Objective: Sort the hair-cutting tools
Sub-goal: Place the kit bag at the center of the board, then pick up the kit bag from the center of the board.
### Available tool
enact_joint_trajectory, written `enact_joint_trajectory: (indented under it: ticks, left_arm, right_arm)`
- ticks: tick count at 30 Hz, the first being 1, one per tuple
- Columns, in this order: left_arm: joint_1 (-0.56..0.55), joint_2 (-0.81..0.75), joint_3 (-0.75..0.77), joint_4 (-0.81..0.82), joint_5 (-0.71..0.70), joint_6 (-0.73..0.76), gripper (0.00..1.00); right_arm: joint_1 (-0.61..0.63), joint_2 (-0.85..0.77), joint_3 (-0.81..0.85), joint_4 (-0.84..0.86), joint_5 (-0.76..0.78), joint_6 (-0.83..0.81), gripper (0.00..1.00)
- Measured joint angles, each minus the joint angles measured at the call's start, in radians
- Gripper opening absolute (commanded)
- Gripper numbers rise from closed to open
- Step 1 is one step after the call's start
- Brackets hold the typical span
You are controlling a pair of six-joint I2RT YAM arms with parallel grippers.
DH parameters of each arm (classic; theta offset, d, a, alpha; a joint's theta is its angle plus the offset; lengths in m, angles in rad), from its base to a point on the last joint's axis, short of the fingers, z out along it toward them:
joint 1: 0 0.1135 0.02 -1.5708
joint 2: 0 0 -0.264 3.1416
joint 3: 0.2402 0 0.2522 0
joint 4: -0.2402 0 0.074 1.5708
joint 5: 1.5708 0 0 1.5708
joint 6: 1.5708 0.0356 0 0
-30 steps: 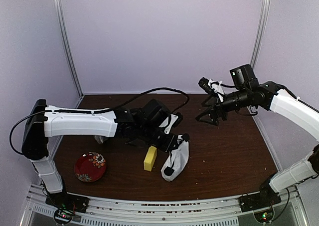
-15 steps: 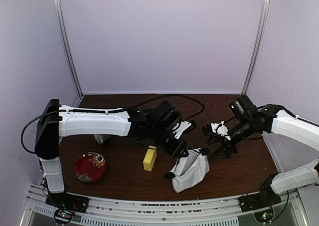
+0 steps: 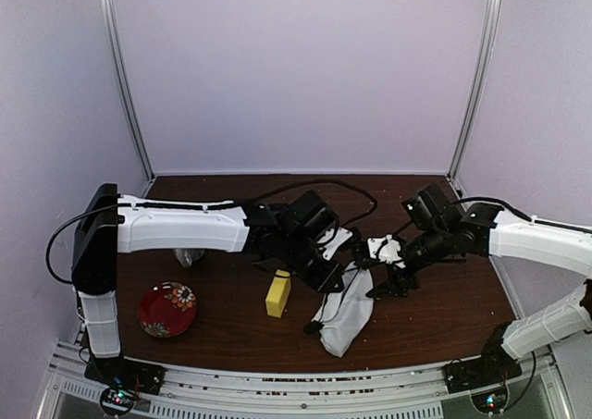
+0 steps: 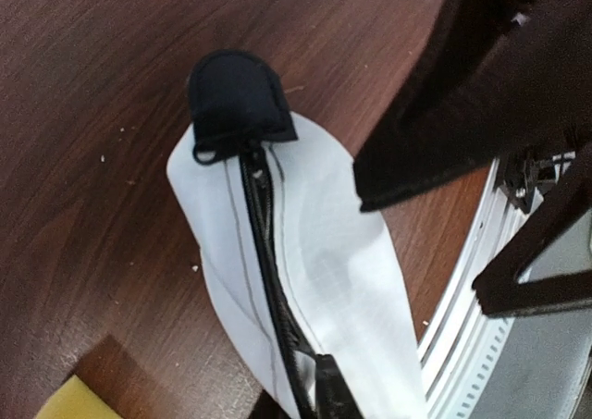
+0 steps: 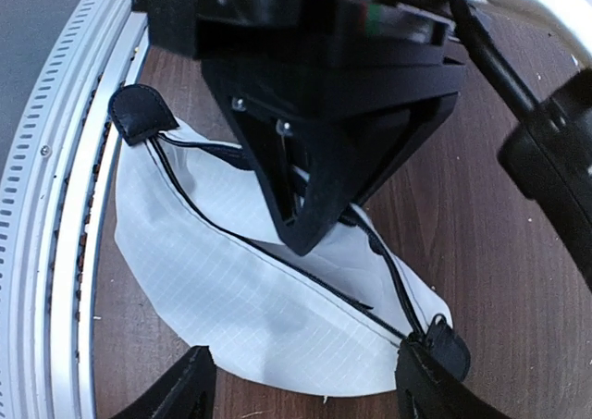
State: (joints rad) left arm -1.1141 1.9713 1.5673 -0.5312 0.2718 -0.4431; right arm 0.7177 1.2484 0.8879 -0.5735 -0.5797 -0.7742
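The white pouch with a black zipper lies slanted on the brown table, its top end lifted. My left gripper is shut on the pouch's upper lip by the zipper; in the right wrist view its black fingers pinch that lip. My right gripper is open, its two fingers straddling the pouch's lower side, one fingertip right beside the black end tab. The zipper gapes a little. The hair-cutting tools are out of view.
A yellow sponge block stands just left of the pouch. A red patterned plate sits at the front left. The metal front rail runs close in front of the pouch. A black cable loops over the table's back.
My right arm has come down from high at the back right to the pouch, its jaws narrowing. My left gripper has carried the pouch's top end a little rightward.
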Motion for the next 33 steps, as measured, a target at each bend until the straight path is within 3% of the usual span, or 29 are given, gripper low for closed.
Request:
enact_joint_trajectory:
  ticks: [3, 5, 17, 22, 26, 33]
  left_arm:
    - [0.000, -0.001, -0.001, 0.000, -0.038, -0.028, 0.35]
    - [0.000, -0.010, -0.013, 0.003, -0.079, -0.069, 0.40]
    - [0.001, -0.089, -0.189, 0.008, -0.141, -0.269, 0.41]
    - [0.001, -0.089, -0.228, 0.007, -0.138, -0.328, 0.23]
    - [0.002, -0.089, -0.236, 0.009, -0.140, -0.354, 0.01]
    - [0.011, -0.077, -0.161, -0.001, -0.211, -0.254, 0.00]
  right_arm:
    - [0.021, 0.023, 0.001, 0.044, 0.026, 0.000, 0.68]
    - [0.026, 0.044, 0.008, 0.061, 0.039, -0.001, 0.68]
    - [0.029, 0.077, 0.036, 0.072, 0.058, -0.005, 0.67]
    - [0.029, 0.077, 0.039, 0.072, 0.058, -0.004, 0.66]
    - [0.029, 0.077, 0.039, 0.072, 0.057, -0.003, 0.65]
    - [0.033, 0.077, 0.044, 0.057, 0.066, -0.008, 0.63]
